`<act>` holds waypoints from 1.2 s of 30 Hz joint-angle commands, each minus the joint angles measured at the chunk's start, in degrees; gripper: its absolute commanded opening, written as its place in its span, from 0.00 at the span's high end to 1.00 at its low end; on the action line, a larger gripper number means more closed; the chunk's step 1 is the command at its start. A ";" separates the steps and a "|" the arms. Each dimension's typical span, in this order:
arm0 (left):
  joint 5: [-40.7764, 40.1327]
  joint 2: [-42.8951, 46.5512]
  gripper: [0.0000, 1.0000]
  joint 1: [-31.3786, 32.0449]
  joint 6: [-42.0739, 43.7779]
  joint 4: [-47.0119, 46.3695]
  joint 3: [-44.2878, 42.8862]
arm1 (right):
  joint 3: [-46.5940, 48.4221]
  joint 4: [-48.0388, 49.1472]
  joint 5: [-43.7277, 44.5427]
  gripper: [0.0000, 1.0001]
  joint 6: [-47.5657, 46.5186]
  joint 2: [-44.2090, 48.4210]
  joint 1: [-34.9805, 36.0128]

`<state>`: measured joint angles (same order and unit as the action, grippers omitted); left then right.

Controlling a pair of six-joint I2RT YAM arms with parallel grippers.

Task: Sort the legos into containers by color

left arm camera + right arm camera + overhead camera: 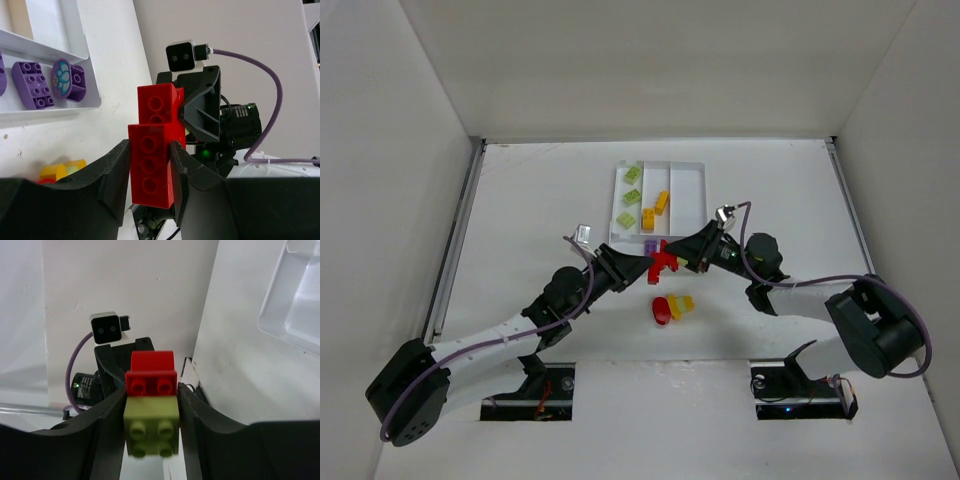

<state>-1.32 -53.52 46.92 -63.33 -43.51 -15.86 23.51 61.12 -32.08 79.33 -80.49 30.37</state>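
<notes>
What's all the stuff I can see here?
tray: one, white, mid-table.
green legos: three, light green, tray's left section.
orange legos: two, tray's middle section.
purple legos: at least two, tray's crosswise section.
loose legos: one red, one yellow, on the table.
red legos: at least two, joined, gripped beside the tray.
green lego: one, stuck under a red one.
table: one, white.
left gripper: black, shut on red legos.
right gripper: black, open around green lego.

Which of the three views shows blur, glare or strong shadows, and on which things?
Top external view: even, soft light, faint shadows, nothing blurred. Left wrist view: the stacked red plastic bricks are sharp, without glare. Right wrist view: the light green plastic brick nearest the lens is blurred, and the white plastic tray looks pale, with little contrast.
</notes>
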 commanded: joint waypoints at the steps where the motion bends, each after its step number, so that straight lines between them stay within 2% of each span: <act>1: 1.85 -0.10 0.78 0.94 -0.21 -4.66 -1.46 | 1.28 4.36 -0.36 0.50 -0.75 -0.55 0.96; 5: 1.67 -0.36 0.78 1.03 -0.65 -4.66 -1.46 | 1.54 3.92 -0.36 0.47 -1.28 -0.37 1.22; 8: 1.41 -0.36 0.78 1.03 -0.83 -4.66 -1.46 | 1.63 3.65 -0.44 0.51 -1.37 -0.46 1.31; 12: 0.62 -0.54 0.78 1.03 -1.09 -4.74 -1.63 | 1.45 3.48 -0.27 0.52 -1.90 -0.98 1.93; 17: -1.14 -1.06 0.81 1.20 -1.88 -5.97 -1.37 | 0.75 3.48 0.87 0.66 -2.51 -1.51 2.19; 23: -0.61 -0.18 0.81 -0.12 -2.68 -6.16 -0.75 | -0.83 2.86 0.00 0.68 -2.78 1.12 -0.44; 26: -0.17 -1.76 0.70 0.50 -2.76 -5.63 -1.02 | -0.57 2.25 -0.62 0.67 -2.43 2.00 -1.24; 30: 1.32 -2.56 0.43 0.15 -2.50 -5.62 -1.11 | 0.13 2.07 -0.97 0.67 -1.72 2.97 -1.85; 33: 2.28 -3.08 0.34 0.59 -1.54 -6.33 -1.54 | 0.84 1.89 -1.32 0.67 -0.67 2.62 -1.94; 36: 3.08 -4.22 0.33 0.85 -0.30 -7.46 -1.98 | 1.45 2.51 -1.50 0.67 0.65 1.30 -1.68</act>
<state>0.03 -57.14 47.29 -65.52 -46.09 -15.88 22.83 60.47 -32.47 78.61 -78.89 28.84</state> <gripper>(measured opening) 0.670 0.431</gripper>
